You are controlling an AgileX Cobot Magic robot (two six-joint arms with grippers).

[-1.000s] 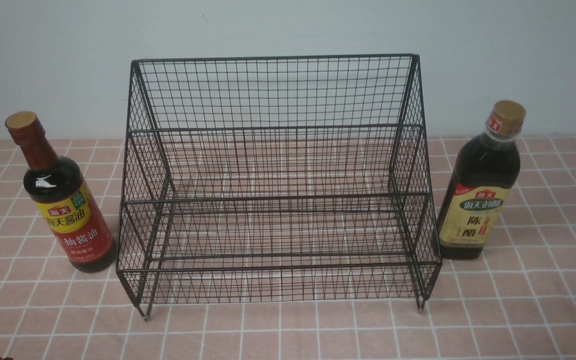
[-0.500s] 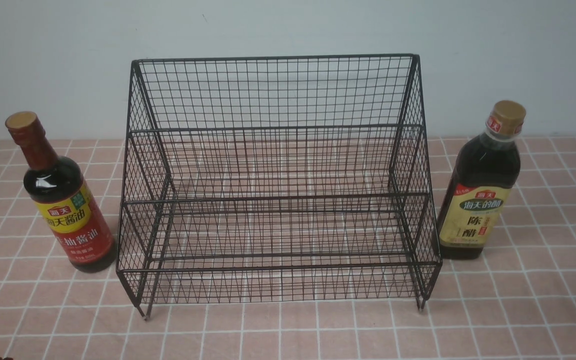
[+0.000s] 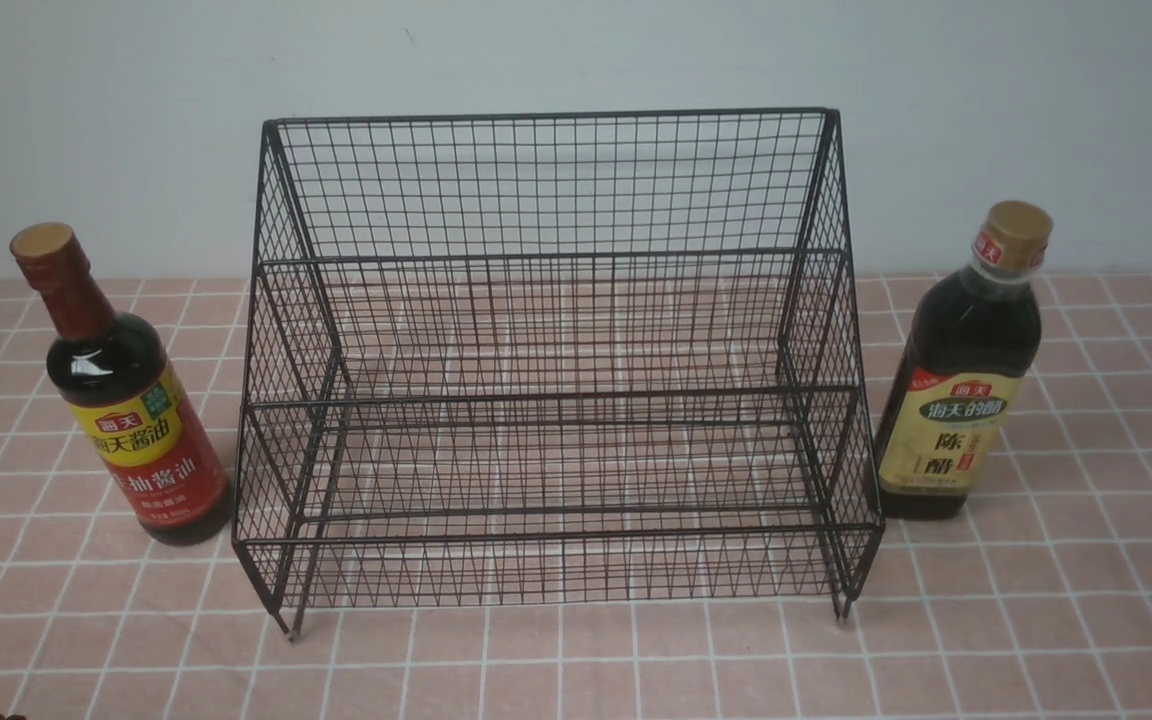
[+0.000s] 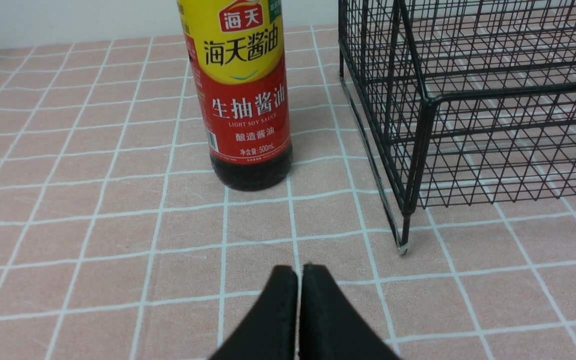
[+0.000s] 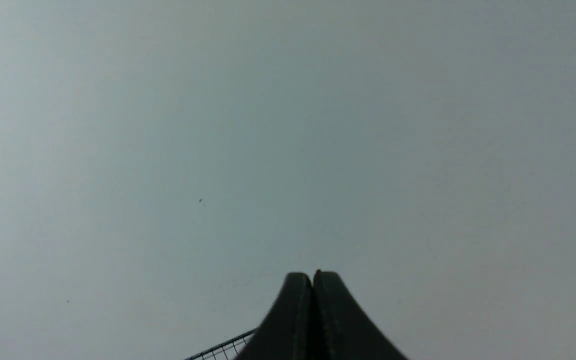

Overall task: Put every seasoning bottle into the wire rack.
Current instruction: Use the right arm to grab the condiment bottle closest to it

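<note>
The black wire rack (image 3: 556, 400) stands mid-table with nothing on either tier. A round long-necked seasoning bottle (image 3: 126, 400) with a red-and-yellow label stands upright just left of it. The squarer seasoning bottle (image 3: 961, 385) with a beige-yellow label stands upright against the rack's right side. Neither gripper appears in the front view. In the left wrist view my left gripper (image 4: 300, 270) is shut and empty, low over the cloth, short of the red-labelled bottle (image 4: 243, 100) and beside the rack's corner (image 4: 418, 125). My right gripper (image 5: 312, 276) is shut and empty, facing the bare wall.
A pink tiled cloth (image 3: 576, 660) covers the table. A pale wall (image 3: 576, 60) rises right behind the rack. A sliver of the rack's top edge (image 5: 220, 348) shows beside the right fingers.
</note>
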